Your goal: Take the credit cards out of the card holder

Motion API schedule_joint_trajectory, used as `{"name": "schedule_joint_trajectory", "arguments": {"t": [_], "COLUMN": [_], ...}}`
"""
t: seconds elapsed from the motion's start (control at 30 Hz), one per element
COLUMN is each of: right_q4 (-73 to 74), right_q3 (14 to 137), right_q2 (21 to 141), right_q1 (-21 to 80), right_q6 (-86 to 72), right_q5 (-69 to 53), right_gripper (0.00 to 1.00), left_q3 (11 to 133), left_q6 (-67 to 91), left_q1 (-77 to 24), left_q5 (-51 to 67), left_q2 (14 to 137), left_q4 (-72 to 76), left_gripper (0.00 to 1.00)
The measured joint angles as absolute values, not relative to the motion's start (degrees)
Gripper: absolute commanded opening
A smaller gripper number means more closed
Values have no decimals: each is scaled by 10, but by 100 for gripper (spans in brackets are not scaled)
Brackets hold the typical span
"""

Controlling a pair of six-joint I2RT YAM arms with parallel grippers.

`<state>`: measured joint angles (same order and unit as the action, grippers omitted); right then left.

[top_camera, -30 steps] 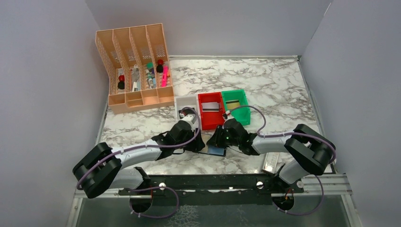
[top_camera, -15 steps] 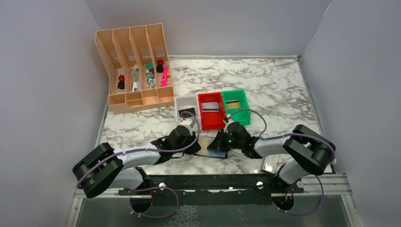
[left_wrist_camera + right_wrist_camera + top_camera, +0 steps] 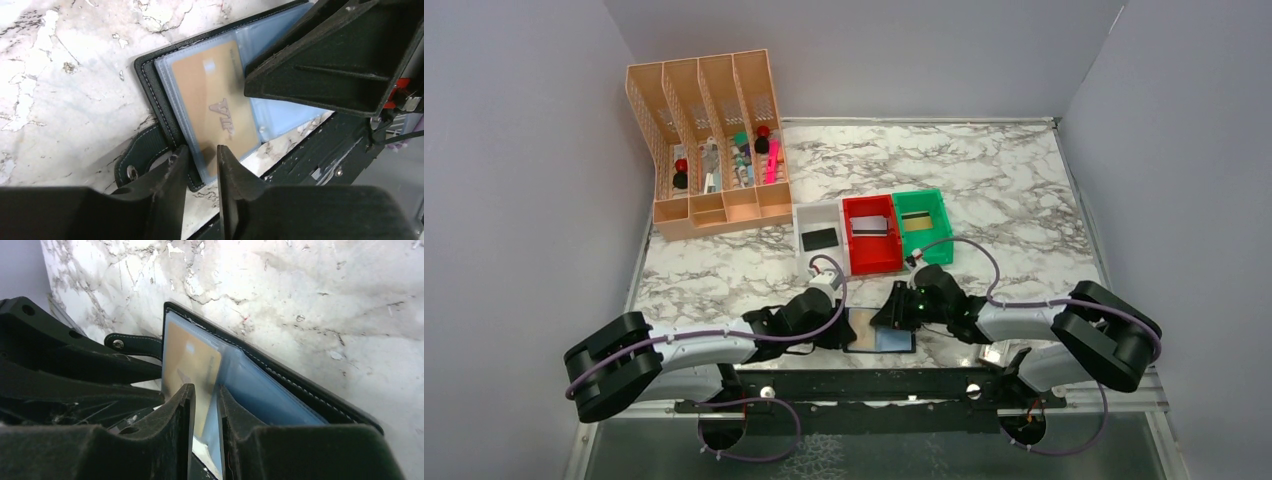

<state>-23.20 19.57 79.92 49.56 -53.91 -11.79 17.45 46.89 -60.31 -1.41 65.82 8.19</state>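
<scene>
The card holder (image 3: 881, 338) lay open on the worktop (image 3: 1024, 190) near its front edge, between my two arms. A gold card (image 3: 215, 105) marked VIP sat inside one of its see-through pockets. My right end effector (image 3: 204, 395) was partly open over that pocket's edge, the sleeve loose between its fingers. My left end effector (image 3: 200, 162) stood at the holder's corner beside the snap tab (image 3: 132, 170), jaws nearly together; I could not tell whether it gripped anything. A black card (image 3: 820, 239) lay in the white bin (image 3: 798, 240) further back.
</scene>
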Motion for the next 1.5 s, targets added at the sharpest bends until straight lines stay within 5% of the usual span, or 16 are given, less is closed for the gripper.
{"name": "schedule_joint_trajectory", "arguments": {"t": [0.3,0.53,0.9,1.2,1.33,1.5], "right_q4": [-168,-184,-238,-282,-302,-301], "right_q3": [212,211,190,169,153,139], "right_q2": [777,789,801,809,805,784], "right_q1": [496,496,496,490,489,489], "right_q6": [-505,-508,-551,-572,-582,-593], "right_q5": [-97,-110,-114,-126,-126,-127], "right_gripper": [28,25,28,15,1,1], "left_q3": [226,261,246,222,217,216], "left_q6": [466,442,437,442,446,451], "left_q1": [-608,-608,-609,-610,-610,-610], "left_q5": [-60,-61,-42,-46,-52,-54], "left_q2": [654,684,724,725,726,733], "left_q4": [7,4,51,93,100,106], "left_gripper": [48,37,34,20,13,4]}}
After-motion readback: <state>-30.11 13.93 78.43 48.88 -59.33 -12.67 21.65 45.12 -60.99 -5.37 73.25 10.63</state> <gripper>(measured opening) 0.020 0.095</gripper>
